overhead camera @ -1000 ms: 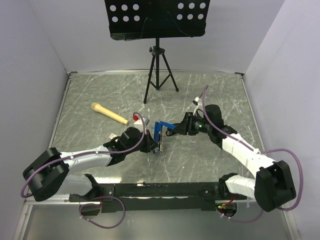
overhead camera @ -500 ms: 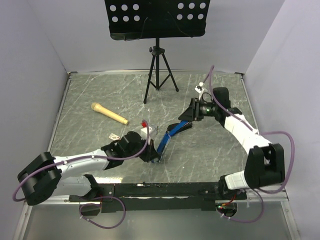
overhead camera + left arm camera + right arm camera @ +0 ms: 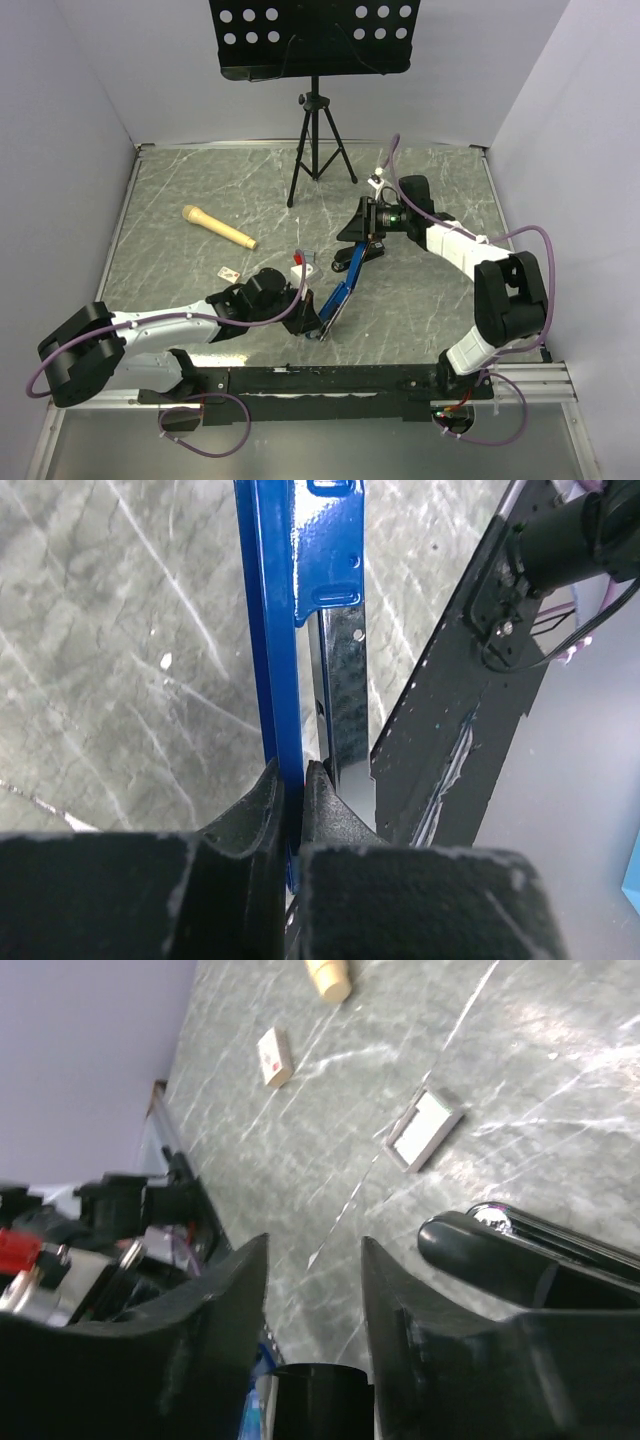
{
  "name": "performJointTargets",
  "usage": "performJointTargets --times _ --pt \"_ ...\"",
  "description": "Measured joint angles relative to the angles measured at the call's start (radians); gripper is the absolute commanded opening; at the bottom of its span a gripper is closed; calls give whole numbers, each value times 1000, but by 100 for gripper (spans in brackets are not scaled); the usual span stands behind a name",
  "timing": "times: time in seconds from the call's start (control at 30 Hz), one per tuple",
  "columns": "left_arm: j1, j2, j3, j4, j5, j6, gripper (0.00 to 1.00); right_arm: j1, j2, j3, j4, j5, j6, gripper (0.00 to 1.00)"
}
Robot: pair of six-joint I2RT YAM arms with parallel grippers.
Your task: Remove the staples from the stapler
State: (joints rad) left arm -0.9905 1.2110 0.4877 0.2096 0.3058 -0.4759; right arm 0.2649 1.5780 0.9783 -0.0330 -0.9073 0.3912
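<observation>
Surface: grey marbled table [image 3: 200, 180] with white veining, boxed in by pale lilac walls [image 3: 70, 120] on three sides. A black rail [image 3: 330, 381] runs along the near edge.

Left gripper [image 3: 314, 322]: fingers pinched tight on the lower end of the stapler [image 3: 338, 295]. In the left wrist view the fingers [image 3: 258, 800] squeeze the blue rail [image 3: 275, 630], and the chrome channel [image 3: 345, 690] runs just to their right. From this gripper the stapler slants up and away, opened out long.

Right gripper [image 3: 352, 243]: at the stapler's far upper end. In its wrist view [image 3: 312, 1245] the fingers stand apart with bare table between them. A black and chrome bar [image 3: 500, 1250] lies just outside one finger. Contact with the stapler cannot be told.

Beyond the right gripper's fingertips: a small grey rectangular piece [image 3: 424, 1128], and farther off a beige card [image 3: 273, 1057] with a red mark.

Behind the left gripper's arm: the same card [image 3: 229, 272], and past it a beige stick [image 3: 218, 227]. A music stand [image 3: 315, 40] on a tripod stands far behind both grippers at the back wall.
</observation>
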Motion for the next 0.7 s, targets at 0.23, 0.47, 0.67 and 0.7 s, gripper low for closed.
performJointTargets --times 0.23,0.47,0.67,0.7 --pt "-3 3 0 -25 -23 1 1 2 23 -5 28 79 46 78" --pt "-18 4 4 -44 -72 7 1 4 29 -5 18 148 106 91" --pt "-22 3 33 -67 -144 9 1 4 23 -5 -21 242 172 92" --pt "-22 3 37 -70 -154 8 1 4 19 -5 -27 255 181 92"
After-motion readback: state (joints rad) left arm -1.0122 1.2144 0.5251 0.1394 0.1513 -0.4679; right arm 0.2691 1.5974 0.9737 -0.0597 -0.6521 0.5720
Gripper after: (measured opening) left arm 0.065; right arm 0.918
